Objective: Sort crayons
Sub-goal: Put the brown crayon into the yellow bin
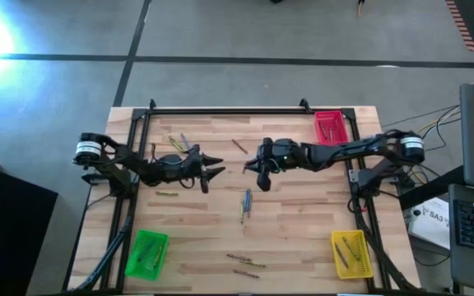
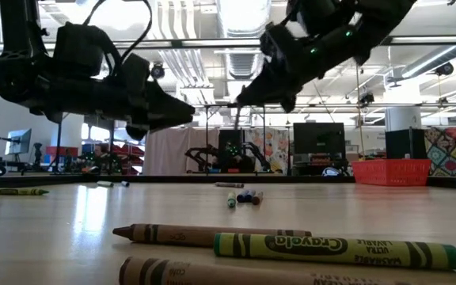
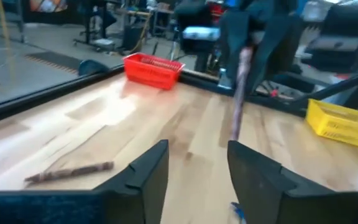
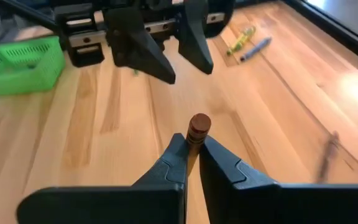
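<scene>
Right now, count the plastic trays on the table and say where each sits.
3: red tray at the far right corner, green tray at the near left corner, yellow tray at the near right corner. None looks hidden.

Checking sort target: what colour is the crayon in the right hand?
Brown. The crayon pinched in the right hand shows best in the right wrist view.
</scene>
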